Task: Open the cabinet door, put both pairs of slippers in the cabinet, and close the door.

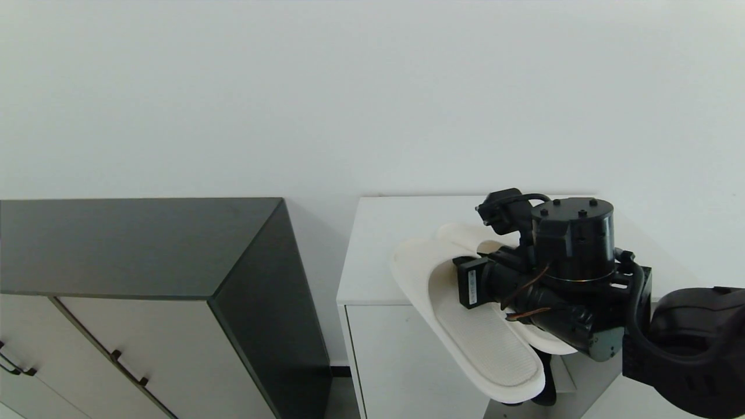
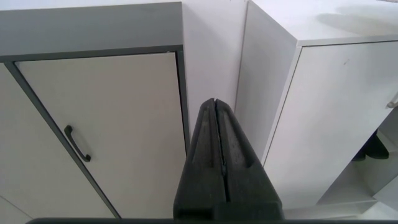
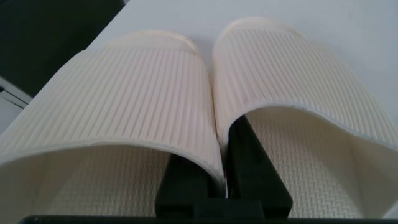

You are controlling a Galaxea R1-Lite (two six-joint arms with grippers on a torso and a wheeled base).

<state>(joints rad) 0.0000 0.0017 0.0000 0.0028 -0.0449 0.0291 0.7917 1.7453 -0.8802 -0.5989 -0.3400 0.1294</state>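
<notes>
A pair of cream slippers (image 1: 489,343) hangs over the front edge of the white cabinet (image 1: 378,244), heels tilted down. My right gripper (image 1: 463,276) is shut on the pair; in the right wrist view one finger (image 3: 186,180) sits inside each slipper (image 3: 137,99), pinching their inner walls together under the ribbed straps. My left gripper (image 2: 215,106) is shut with nothing in it. It is low in front of the gap between the dark-topped cabinet (image 2: 93,28) and the white cabinet (image 2: 273,74).
The dark-topped cabinet (image 1: 134,244) at the left has beige doors with black handles (image 1: 128,366), shut. A handle (image 2: 78,143) shows well to the left of the left gripper. A dark object (image 2: 373,148) lies in an opening low on the white cabinet's right side.
</notes>
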